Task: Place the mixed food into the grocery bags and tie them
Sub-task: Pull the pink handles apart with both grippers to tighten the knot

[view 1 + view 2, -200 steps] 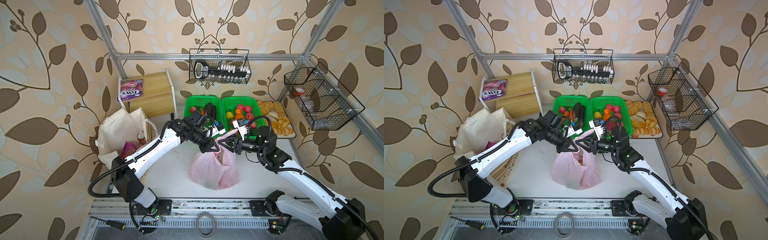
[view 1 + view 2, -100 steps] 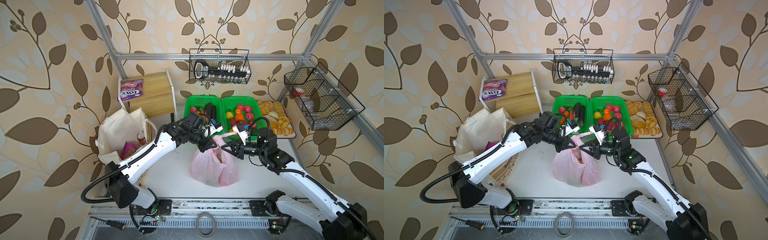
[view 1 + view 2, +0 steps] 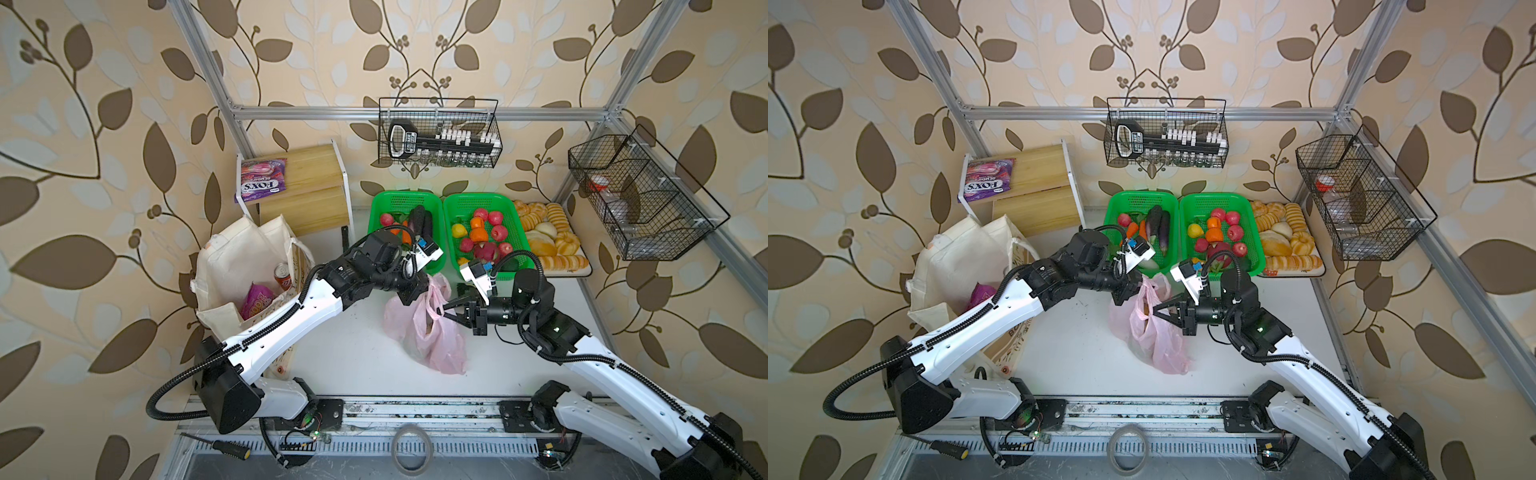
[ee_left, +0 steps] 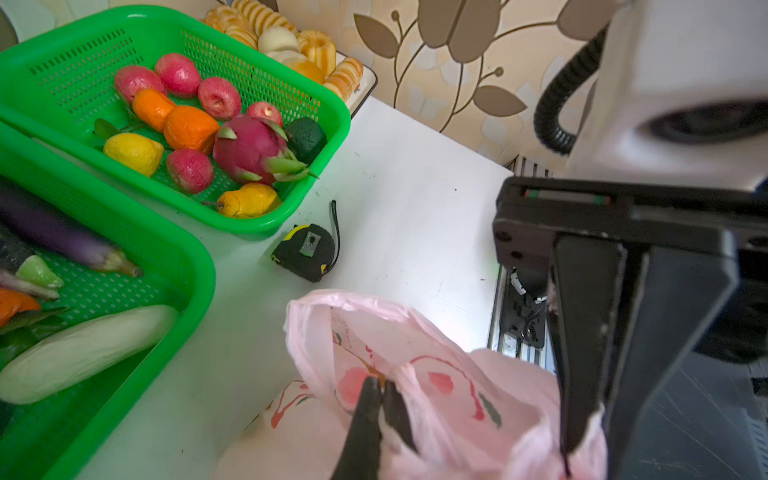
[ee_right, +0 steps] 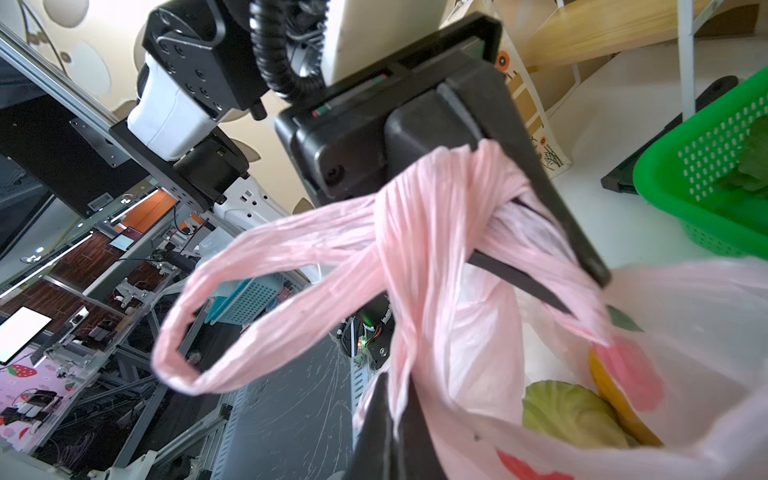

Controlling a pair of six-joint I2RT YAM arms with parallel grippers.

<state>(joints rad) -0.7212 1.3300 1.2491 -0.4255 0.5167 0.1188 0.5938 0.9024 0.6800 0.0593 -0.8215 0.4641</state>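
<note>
The pink plastic bag (image 3: 428, 332) (image 3: 1156, 336) stands mid-table, and its two handles cross above the mouth. My left gripper (image 3: 415, 296) (image 3: 1125, 296) (image 4: 380, 384) is shut on one handle. My right gripper (image 3: 446, 309) (image 3: 1156, 309) (image 5: 399, 388) is shut on the other handle (image 5: 415, 257), which loops past the left gripper's fingers (image 5: 540, 195). A green cabbage (image 5: 569, 415) shows inside the bag. The cream canvas tote (image 3: 237, 257) (image 3: 955, 257) stands open at the left and holds a red can (image 3: 282, 276) and a purple packet (image 3: 255, 299) (image 3: 980, 293).
Two green baskets (image 3: 405, 199) (image 3: 482, 198) of vegetables and fruit and a tray of bread rolls (image 3: 552, 241) line the back. A tape measure (image 4: 307, 251) lies by the baskets. A wooden shelf (image 3: 311, 187) carries a purple-pink FOX'S packet (image 3: 262, 180). Wire baskets (image 3: 438, 133) (image 3: 640, 195) hang on the walls.
My right gripper's jaws have shut on a handle of the pink bag. The left gripper has kept its grip and stayed close by.
</note>
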